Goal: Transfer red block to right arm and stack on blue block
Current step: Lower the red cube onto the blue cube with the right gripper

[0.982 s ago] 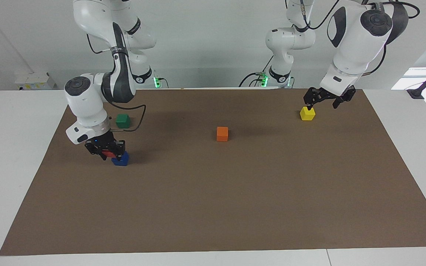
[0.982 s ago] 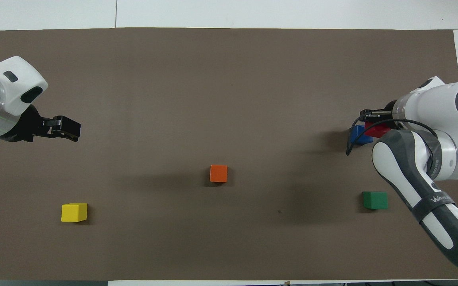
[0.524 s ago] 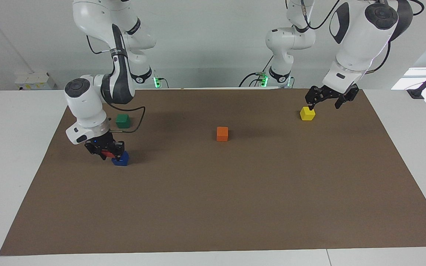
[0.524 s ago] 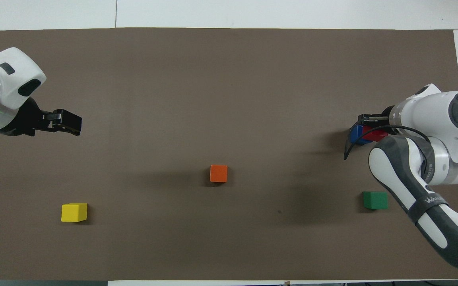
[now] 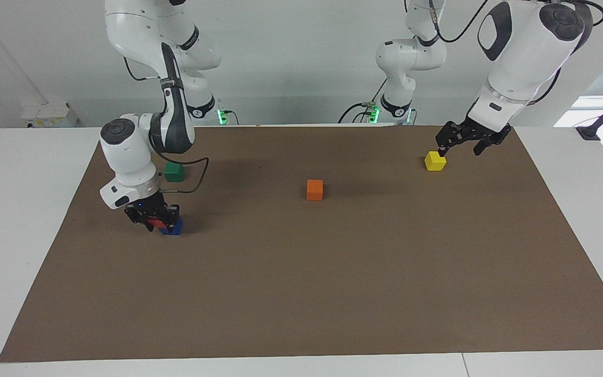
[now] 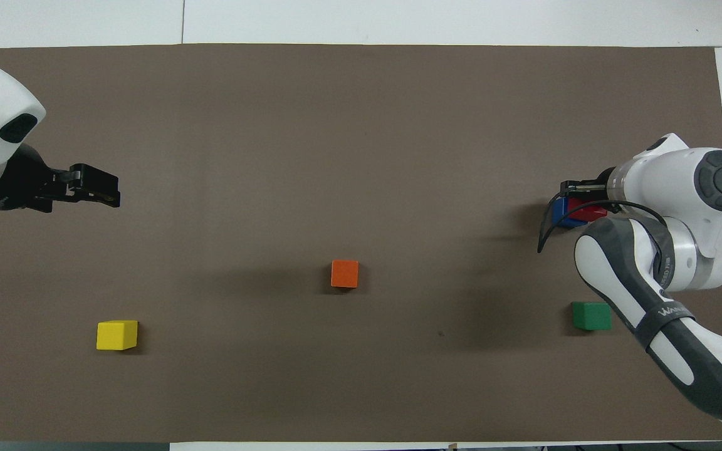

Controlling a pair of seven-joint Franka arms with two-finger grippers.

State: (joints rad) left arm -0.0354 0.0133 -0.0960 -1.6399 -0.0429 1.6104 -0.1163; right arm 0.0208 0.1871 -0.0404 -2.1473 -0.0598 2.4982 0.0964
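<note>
A brown mat (image 5: pixel 333 272) is being seen spread over the white table (image 5: pixel 13 209), with two arms and five cubes on it; no containers are being shown. The right arm is being bent down steeply over its own end of the mat, its wrist housing tilted above the right gripper (image 5: pixel 155 219), whose fingers are being kept narrow around the red block (image 5: pixel 156 224). That block is being held low over, and overlapping, the blue block (image 5: pixel 174 226); whether the two are touching cannot be told, and in the overhead view the red block (image 6: pixel 588 212) is being seen offset from the blue block (image 6: pixel 563 212) toward the right arm's base. The left arm is being held raised at its end of the table, the left gripper (image 5: pixel 461 141) hanging in the air with its fingers spread wide and nothing between them, above the mat beside the yellow cube (image 5: pixel 435 161). One cube of each colour is being counted: red, blue, yellow, an orange cube (image 5: pixel 314 189) near the mat's middle, and a green cube (image 5: pixel 174 172) nearer to the robots than the blue block.
</note>
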